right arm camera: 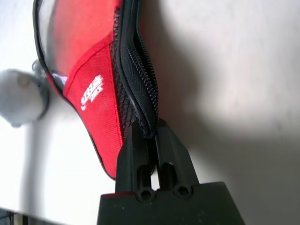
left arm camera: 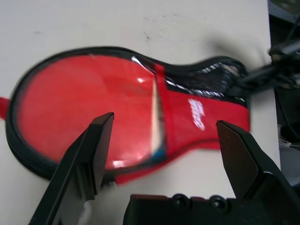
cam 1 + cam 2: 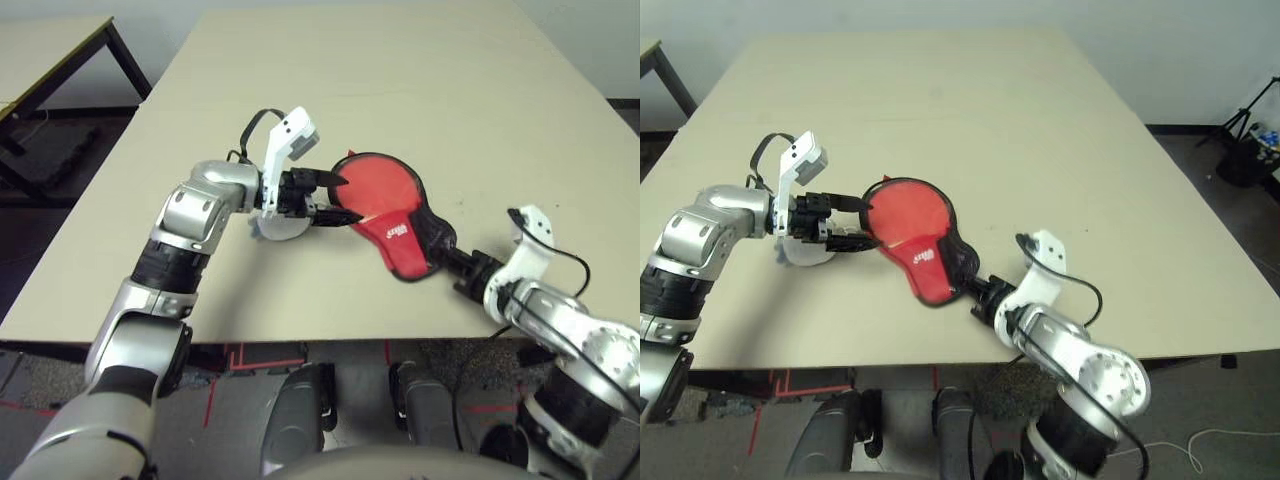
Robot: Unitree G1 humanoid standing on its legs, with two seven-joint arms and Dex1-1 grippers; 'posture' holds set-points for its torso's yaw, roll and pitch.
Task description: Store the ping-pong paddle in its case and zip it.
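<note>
Red fabric: the paddle-shaped red fabric case [image 3: 395, 225] with black piping lies flat near the front edge of the pale beige table [image 3: 400, 90], between the two arms.
Paddle: the round red rubber-faced ping-pong paddle [image 2: 89, 112] sits inside the case, its blade visible through the glossy clear window at the wide end; the handle is hidden under the fabric.
Right gripper [image 1: 149, 133]: fingers pinched shut on the black zipper edge at the case's narrow handle end.
Left gripper [image 3: 335, 198]: jaws spread wide, empty, poised at the rim of the round end.
Step in hand: judged to be zipping, with the paddle stowed and the zipper not yet closed.
How to do it well: the open left jaws likely need to pin the round end so the case does not slide; the right pull should run along the zipper's curve, not away from it.
Look: small white logo, black mesh pocket near the neck.
Nearby: a small white-grey round pouch [image 3: 275, 228] rests under the left gripper.
</note>
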